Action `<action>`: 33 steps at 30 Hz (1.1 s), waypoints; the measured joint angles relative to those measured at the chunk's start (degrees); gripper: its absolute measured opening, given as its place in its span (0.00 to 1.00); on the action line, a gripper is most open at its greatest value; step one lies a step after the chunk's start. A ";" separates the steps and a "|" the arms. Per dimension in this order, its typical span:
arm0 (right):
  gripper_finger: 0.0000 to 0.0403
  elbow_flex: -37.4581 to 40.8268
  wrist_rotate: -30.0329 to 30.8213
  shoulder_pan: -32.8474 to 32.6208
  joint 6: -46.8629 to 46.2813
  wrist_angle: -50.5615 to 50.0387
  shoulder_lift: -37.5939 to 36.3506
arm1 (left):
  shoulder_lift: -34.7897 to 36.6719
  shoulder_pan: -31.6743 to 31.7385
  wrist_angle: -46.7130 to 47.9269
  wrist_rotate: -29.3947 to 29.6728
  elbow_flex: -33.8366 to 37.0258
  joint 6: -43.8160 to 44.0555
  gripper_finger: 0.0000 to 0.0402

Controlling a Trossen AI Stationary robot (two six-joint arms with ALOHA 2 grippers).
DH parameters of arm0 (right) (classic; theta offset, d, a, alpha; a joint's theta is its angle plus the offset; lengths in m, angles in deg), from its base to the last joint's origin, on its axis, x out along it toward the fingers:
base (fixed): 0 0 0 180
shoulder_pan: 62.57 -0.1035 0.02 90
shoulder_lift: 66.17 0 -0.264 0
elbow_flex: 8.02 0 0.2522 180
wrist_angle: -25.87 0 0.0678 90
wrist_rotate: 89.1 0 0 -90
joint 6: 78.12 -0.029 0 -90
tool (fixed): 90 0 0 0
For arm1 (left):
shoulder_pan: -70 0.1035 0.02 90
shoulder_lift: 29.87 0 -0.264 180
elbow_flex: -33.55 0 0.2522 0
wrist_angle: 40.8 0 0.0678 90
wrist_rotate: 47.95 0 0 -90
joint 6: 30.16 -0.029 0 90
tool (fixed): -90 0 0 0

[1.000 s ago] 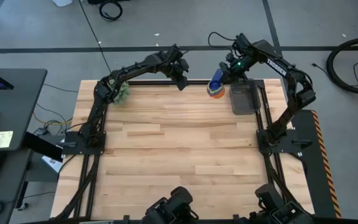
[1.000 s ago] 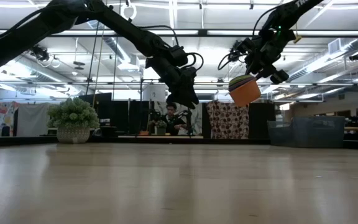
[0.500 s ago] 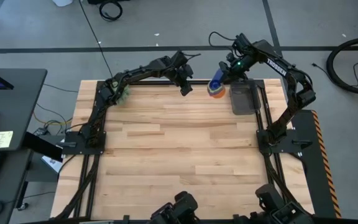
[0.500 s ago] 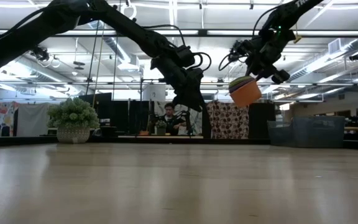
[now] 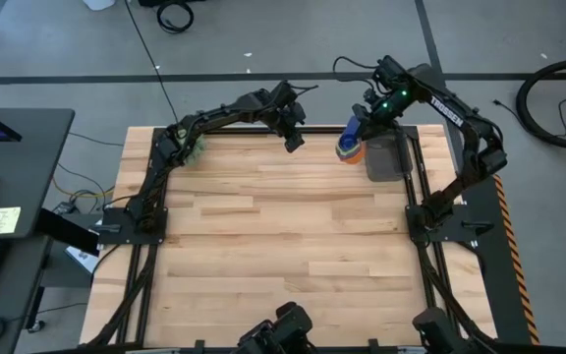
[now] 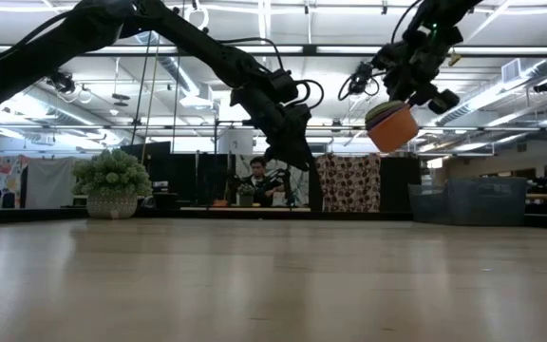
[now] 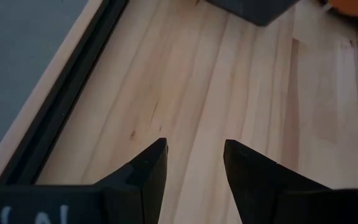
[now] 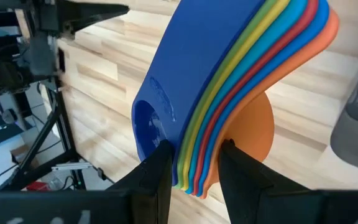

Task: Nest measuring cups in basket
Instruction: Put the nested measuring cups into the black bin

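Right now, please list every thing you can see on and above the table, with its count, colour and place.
measuring cups: one nested stack, orange outermost, dark blue innermost, held in the air beside the basket.
basket: one, dark grey, far right part of the table.
plant ball: one, green, far left part of the table.
table: one, light wood.
person: one, in the room beyond the table.
left gripper: black, open, empty, above the far edge.
right gripper: black, shut on the cups' handles.
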 joint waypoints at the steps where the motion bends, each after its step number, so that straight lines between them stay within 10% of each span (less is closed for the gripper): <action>1: 0.28 0.00 0.04 0.00 0.00 -0.31 -0.61 | 0.00 0.00 0.05 0.00 0.01 -0.02 0.40; 33: 0.28 20.55 11.64 0.04 -19.91 15.03 -28.69 | 0.00 0.02 0.52 -0.02 0.00 0.00 0.40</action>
